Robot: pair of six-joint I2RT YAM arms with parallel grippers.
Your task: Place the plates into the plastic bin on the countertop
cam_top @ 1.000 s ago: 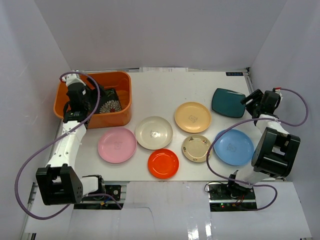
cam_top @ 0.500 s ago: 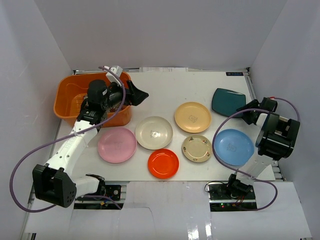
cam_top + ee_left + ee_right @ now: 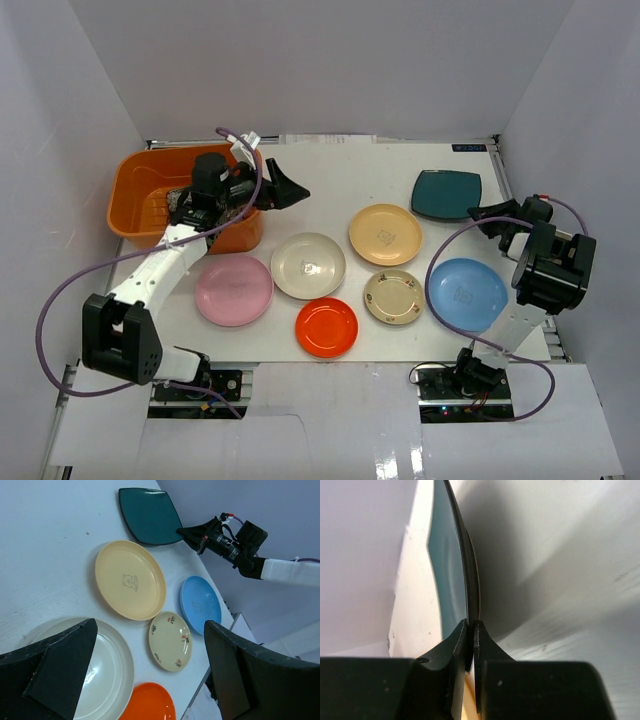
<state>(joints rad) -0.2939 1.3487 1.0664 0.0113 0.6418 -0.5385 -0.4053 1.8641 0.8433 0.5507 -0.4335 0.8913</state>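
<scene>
Plates lie out on the white surface (image 3: 330,175) in the top view, seven of them. The pink plate (image 3: 233,289), cream plate (image 3: 308,265) and orange-red plate (image 3: 326,327) sit near the middle, close to each other. The tan plate (image 3: 385,234) and patterned plate (image 3: 392,296) are to their right. The light blue plate (image 3: 467,294) is next, and the dark teal plate (image 3: 447,194) is far back on the right. The orange bin (image 3: 150,235) stands at the back left. The left arm covers part of its inside, so I cannot tell what lies in it. The left claw (image 3: 285,183) hangs just beside the bin's right wall, spread wide and holding nothing. The right claw (image 3: 481,212) touches the near right edge of the dark teal plate.

In the left wrist view, the two dark fingers (image 3: 55,670) stand far apart with nothing between them. Below them lie the cream, tan, patterned, light blue and orange-red plates. The dark teal plate (image 3: 147,515) lies farther off, with the right claw (image 3: 192,532) at its rim.

In the right wrist view, the dark teal plate (image 3: 447,575) is seen from its edge. The right claw (image 3: 470,635) is pinched tight on that rim. I cannot tell if the plate is off the surface.
</scene>
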